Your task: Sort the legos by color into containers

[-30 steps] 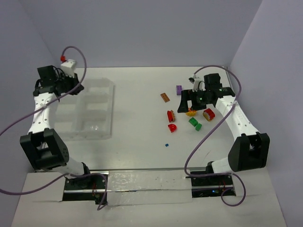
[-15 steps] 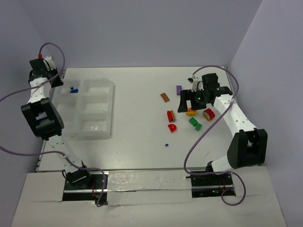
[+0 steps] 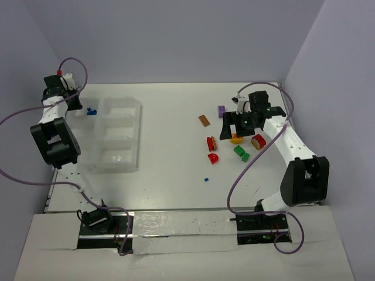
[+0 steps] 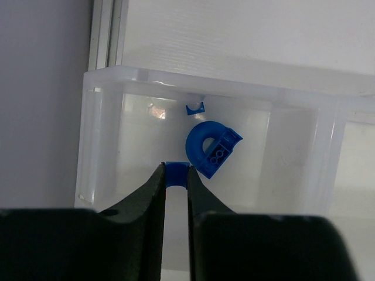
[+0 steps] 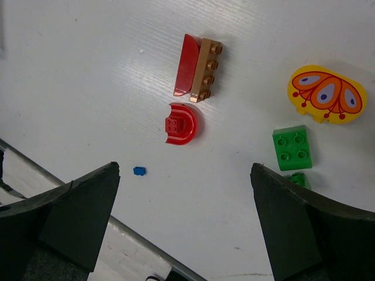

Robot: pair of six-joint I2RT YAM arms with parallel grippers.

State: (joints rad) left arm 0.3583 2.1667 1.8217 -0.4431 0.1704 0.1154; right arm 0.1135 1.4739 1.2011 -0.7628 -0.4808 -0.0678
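The clear divided tray (image 3: 136, 130) lies at the left. My left gripper (image 3: 77, 103) is at its far-left compartment (image 4: 105, 146), shut on a small blue piece (image 4: 176, 174). A blue rounded piece (image 4: 211, 149) and a tiny blue clip (image 4: 195, 109) lie in that compartment; blue also shows there from above (image 3: 89, 110). My right gripper (image 3: 236, 127) hangs wide open and empty (image 5: 184, 175) over loose legos: a red brick joined to a tan one (image 5: 196, 70), a red arch (image 5: 180, 124), a green brick (image 5: 292, 147), a yellow oval piece (image 5: 325, 93) and a tiny blue piece (image 5: 139, 171).
Farther back lie an orange brick (image 3: 204, 120) and a purple brick (image 3: 221, 110). A red and yellow rounded piece (image 3: 258, 141) sits under the right forearm. The left wall stands right beside the tray's far-left corner. Purple cables loop round both arms.
The left arm has swung its elbow from the near left back to the middle left, its gripper moving left and down to the tray's far-left compartment. The right arm has barely moved.
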